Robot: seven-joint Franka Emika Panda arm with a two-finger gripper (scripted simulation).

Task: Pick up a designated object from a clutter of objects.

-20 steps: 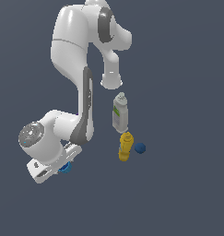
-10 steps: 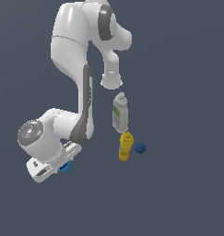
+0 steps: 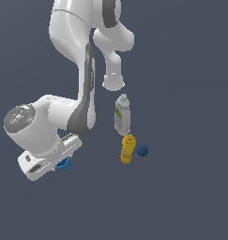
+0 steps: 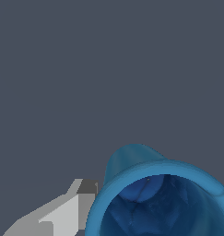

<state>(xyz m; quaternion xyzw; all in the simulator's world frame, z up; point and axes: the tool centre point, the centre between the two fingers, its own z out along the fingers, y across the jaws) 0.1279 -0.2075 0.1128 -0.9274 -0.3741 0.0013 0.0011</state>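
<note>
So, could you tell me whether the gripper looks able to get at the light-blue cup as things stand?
Probably yes: the gripper is already at the light-blue cup, one finger beside its rim, with the bottles well clear. Whether it is clamped cannot be told.

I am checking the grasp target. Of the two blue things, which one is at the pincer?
The bright light-blue hollow cup, right at the pincer. The smaller dark-blue solid lump lies far off, beside the yellow bottle.

Glossy blue cup, smooth white arm shell, matt grey floor
</note>
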